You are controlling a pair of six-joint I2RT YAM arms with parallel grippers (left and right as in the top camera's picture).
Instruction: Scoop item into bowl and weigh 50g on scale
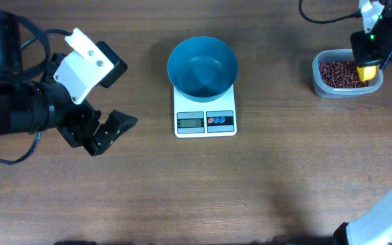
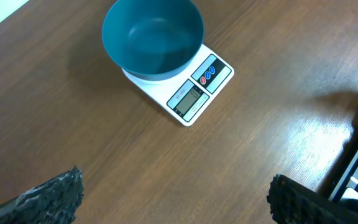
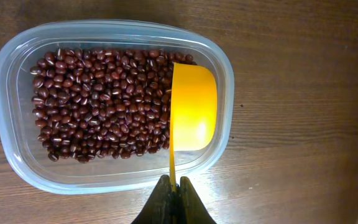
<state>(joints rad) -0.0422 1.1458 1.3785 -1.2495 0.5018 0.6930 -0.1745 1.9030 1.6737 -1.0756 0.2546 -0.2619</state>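
Beans (image 3: 98,99), many, one tub (image 3: 17,168), one scoop (image 3: 193,106), one bowl (image 1: 202,64), one scale (image 1: 205,122)

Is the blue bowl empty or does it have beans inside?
Empty. The bowl on the scale shows only its bare blue inside.

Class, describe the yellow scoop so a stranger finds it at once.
On the wooden table, in the overhead view's upper right, a clear tub holds reddish beans. Within its rim, its handle pinched by the right claw, is the scoop: the only bright yellow thing.
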